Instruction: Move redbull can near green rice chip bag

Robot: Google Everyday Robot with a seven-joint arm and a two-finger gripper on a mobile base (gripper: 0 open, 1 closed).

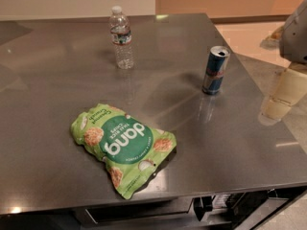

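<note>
The redbull can (215,70) stands upright on the steel table (57,157), right of centre, blue and silver with its top open. The green rice chip bag (123,145) lies flat near the table's front edge, left of centre and well apart from the can. My gripper (288,92) shows as a pale shape at the right edge of the view, beyond the table's right side and to the right of the can, holding nothing that I can see. A grey part of the arm (297,32) is above it.
A clear plastic water bottle (122,38) stands upright at the back of the table, left of the can. The table's right edge runs diagonally just right of the can. The floor lies beyond it.
</note>
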